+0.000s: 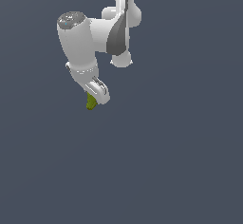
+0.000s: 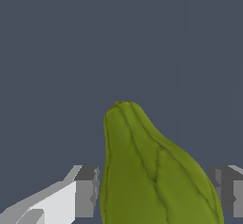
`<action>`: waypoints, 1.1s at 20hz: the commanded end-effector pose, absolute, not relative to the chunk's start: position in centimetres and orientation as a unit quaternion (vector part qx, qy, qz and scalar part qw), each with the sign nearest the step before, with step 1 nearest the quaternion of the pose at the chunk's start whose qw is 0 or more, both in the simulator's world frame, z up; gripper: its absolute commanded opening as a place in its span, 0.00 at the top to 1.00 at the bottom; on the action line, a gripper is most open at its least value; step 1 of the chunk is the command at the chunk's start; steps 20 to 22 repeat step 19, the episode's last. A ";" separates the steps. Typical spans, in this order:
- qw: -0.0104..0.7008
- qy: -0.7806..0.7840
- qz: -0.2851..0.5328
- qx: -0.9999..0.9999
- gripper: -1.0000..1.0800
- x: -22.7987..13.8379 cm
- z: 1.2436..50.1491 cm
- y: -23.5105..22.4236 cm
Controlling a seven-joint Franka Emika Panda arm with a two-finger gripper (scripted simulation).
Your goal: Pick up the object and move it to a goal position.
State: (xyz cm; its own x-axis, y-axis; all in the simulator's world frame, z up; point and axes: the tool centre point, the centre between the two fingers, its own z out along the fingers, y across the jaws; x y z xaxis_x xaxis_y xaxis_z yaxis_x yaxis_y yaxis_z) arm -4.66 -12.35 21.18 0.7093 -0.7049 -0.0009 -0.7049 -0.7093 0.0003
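Observation:
The object (image 1: 91, 103) is a small yellow-green, lumpy, elongated piece. In the exterior view it sticks out from under the tip of the white arm's gripper (image 1: 94, 98), which points down and hides its upper part. In the wrist view the object (image 2: 152, 171) fills the gap of the gripper (image 2: 156, 190), with its ribbed narrow end pointing away from the camera. One grey finger pad (image 2: 88, 190) touches one of its sides and the other finger (image 2: 228, 190) lies against the opposite side. The gripper is shut on the object.
A plain dark grey-blue surface (image 1: 180, 161) fills both views. No other object, container, edge or marker shows. The white arm's links (image 1: 95, 33) rise toward the exterior view's top.

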 end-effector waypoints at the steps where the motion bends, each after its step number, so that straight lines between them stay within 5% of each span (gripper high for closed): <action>1: 0.000 0.381 0.000 -0.925 1.00 -4.4 23.8 -13.5; 11: 0.000 0.381 0.000 -0.925 1.00 -3.5 30.1 -16.4; 22: 0.000 0.380 0.000 -0.925 1.00 -3.2 31.5 -17.1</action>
